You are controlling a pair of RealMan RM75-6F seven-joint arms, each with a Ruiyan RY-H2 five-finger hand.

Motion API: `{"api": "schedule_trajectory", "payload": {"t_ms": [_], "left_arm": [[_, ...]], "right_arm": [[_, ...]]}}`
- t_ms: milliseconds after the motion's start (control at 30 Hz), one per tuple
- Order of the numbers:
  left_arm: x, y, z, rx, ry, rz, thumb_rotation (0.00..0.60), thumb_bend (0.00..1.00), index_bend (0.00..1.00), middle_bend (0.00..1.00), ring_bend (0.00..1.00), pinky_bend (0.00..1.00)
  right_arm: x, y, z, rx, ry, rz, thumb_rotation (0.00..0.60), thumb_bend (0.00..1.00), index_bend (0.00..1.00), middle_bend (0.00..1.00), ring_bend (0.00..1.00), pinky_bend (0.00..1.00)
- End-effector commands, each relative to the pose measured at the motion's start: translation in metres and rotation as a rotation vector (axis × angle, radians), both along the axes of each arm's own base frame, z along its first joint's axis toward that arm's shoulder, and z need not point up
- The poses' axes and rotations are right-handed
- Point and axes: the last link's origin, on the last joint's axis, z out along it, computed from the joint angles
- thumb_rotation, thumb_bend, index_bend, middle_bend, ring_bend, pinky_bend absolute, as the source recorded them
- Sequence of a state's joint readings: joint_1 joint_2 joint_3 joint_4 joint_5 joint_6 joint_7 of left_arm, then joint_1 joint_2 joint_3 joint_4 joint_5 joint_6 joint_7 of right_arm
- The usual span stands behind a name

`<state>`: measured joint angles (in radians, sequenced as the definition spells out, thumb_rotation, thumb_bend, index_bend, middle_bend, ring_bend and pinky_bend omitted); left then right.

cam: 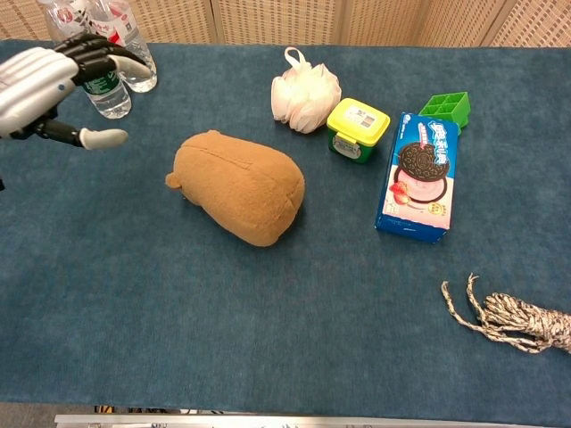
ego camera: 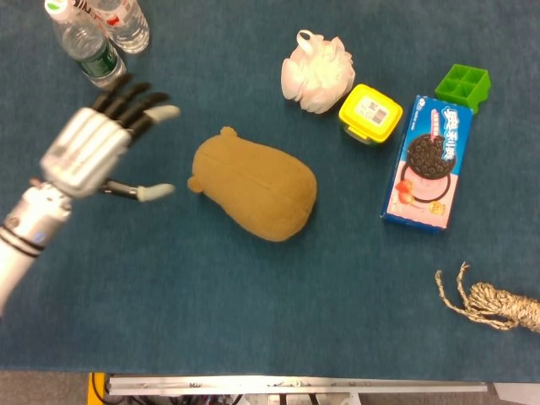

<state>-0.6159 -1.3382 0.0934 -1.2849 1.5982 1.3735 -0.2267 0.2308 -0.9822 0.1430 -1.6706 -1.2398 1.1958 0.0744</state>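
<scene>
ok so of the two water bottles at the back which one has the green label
The bottle with the green label is the nearer one, partly behind the left hand; the other bottle, just right and farther back, wears a red and white label.

Two clear plastic water bottles point(ego camera: 93, 51) point(ego camera: 125, 24), one brown plush toy point(ego camera: 256, 187), one white mesh bath sponge point(ego camera: 317, 72), one yellow lidded container point(ego camera: 369, 113), one green plastic ice tray point(ego camera: 462, 85), one blue cookie box point(ego camera: 427, 162), one coiled beige rope point(ego camera: 494, 302).

My left hand point(ego camera: 89, 152) hangs at the left of the frame, fingers spread and holding nothing, just below the two water bottles point(ego camera: 97, 38) in the upper left corner. The brown plush toy point(ego camera: 253, 187) lies at centre, apart from my hand.
</scene>
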Motion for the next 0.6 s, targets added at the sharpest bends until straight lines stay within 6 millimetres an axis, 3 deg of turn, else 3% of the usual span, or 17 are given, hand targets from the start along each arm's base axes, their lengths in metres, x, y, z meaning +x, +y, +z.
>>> {"api": "schedule_trajectory", "payload": {"t_ms": [33,133,200,600], "left_arm": [[-0.016,-0.011,0.014,0.046,0.000,0.071,0.140,0.08,0.18,0.16,0.09,0.00],[-0.029,-0.022,0.024,0.074,0.009,0.128,0.147,0.08,0.18,0.16,0.10,0.00],[-0.037,-0.030,0.030,0.092,0.009,0.173,0.193,0.08,0.18,0.16,0.10,0.00],[-0.073,-0.078,0.060,0.232,0.040,0.422,0.592,0.08,0.18,0.15,0.10,0.00]], "right_arm": [[-0.001,0.000,-0.001,0.012,0.001,0.003,0.600,0.22,0.16,0.24,0.16,0.23],[-0.001,0.001,-0.002,0.017,-0.001,0.010,0.600,0.22,0.16,0.24,0.16,0.24],[-0.001,0.001,-0.002,0.018,-0.001,0.015,0.600,0.22,0.16,0.24,0.16,0.23],[-0.003,0.004,-0.010,0.040,0.027,0.084,0.600,0.23,0.16,0.26,0.17,0.23]]}}
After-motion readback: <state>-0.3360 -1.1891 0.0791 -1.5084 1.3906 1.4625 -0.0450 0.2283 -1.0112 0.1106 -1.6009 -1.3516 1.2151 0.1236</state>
